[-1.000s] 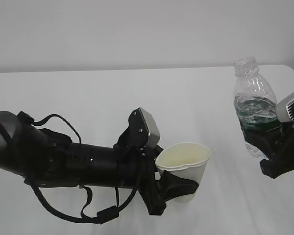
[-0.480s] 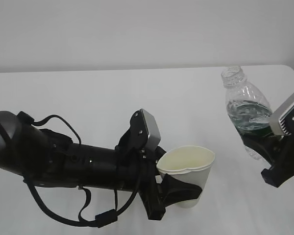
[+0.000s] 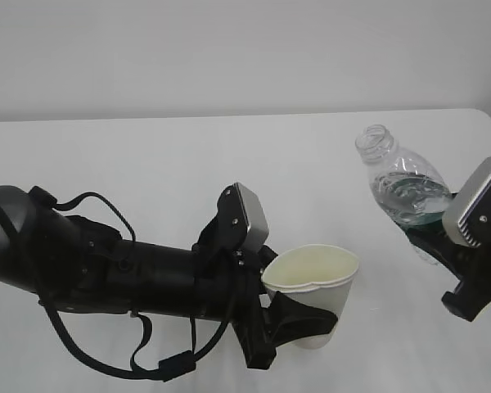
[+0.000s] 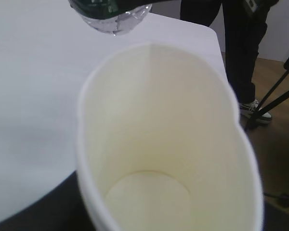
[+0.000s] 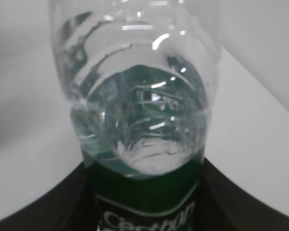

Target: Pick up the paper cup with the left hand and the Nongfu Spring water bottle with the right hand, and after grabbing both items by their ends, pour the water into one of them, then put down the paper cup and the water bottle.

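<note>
Cup (image 3: 313,288): left pincer (image 3: 299,321) is clamping it upright above the surface (image 3: 147,164), mouth up to catch water. Bottle (image 3: 403,194): right pincer (image 3: 442,246) is gripping it, neck tilting cupward for pouring.

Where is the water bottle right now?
In the exterior view the water bottle is on the right, held off the table in the right claw, tilted with its open neck toward the paper cup.

Soft, even light is cast over the white surface (image 3: 188,155); shadows are faint. Small glints are seen on the bottle (image 5: 135,96) toward 12 o'clock. The cup's (image 4: 168,144) near rim is blurred.
</note>
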Motion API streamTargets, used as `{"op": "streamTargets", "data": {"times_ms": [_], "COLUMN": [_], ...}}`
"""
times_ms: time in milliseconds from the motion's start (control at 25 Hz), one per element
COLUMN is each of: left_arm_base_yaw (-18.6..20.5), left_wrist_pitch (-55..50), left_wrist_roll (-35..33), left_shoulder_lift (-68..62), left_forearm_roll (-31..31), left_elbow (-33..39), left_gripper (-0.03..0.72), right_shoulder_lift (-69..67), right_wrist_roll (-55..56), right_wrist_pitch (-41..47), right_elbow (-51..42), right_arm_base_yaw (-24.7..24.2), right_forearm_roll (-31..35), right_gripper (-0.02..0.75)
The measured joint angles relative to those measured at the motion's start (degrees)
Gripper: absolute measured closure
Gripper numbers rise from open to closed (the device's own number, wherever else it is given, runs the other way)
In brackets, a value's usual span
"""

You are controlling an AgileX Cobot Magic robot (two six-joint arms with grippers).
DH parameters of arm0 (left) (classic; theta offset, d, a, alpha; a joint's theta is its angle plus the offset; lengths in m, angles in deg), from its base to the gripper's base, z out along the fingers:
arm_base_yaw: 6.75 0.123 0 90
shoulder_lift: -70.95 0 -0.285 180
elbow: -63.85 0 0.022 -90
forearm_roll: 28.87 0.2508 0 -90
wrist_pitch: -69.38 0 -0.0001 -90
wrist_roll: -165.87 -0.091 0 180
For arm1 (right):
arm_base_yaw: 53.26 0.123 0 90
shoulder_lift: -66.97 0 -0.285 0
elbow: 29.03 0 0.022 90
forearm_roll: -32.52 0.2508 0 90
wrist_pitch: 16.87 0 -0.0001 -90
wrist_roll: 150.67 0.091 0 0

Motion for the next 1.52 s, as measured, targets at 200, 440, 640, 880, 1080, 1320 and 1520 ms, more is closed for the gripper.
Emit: {"op": "streamTargets", "data": {"times_ms": [200, 440, 640, 880, 1080, 1320, 1520], "left_arm_base_yaw": [0.0, 0.0, 0.0, 0.0, 0.0, 0.0, 0.0], "left_wrist_pitch": [0.0, 0.0, 0.0, 0.0, 0.0, 0.0, 0.0], "left_wrist_roll": [0.0, -0.12, -1.26, -1.94, -3.86, -5.81, -6.18], "left_shoulder_lift": [0.0, 0.0, 0.0, 0.0, 0.0, 0.0, 0.0], "left_forearm_roll": [0.2, 0.12, 0.12, 0.12, 0.12, 0.22, 0.22], "left_elbow": [0.0, 0.0, 0.0, 0.0, 0.0, 0.0, 0.0], "left_gripper": [0.291, 0.291, 0.291, 0.291, 0.291, 0.292, 0.292], "right_shoulder_lift": [0.0, 0.0, 0.0, 0.0, 0.0, 0.0, 0.0], "right_wrist_roll": [-3.54, -9.47, -12.85, -15.86, -16.6, -18.17, -20.94], "right_wrist_pitch": [0.0, 0.0, 0.02, 0.12, 0.12, 0.12, 0.12], "right_elbow": [0.0, 0.0, 0.0, 0.0, 0.0, 0.0, 0.0], "right_arm_base_yaw": [0.0, 0.0, 0.0, 0.0, 0.0, 0.0, 0.0], "right_forearm_roll": [0.0, 0.0, 0.0, 0.0, 0.0, 0.0, 0.1], "right_gripper": [0.355, 0.355, 0.355, 0.355, 0.355, 0.355, 0.355]}}
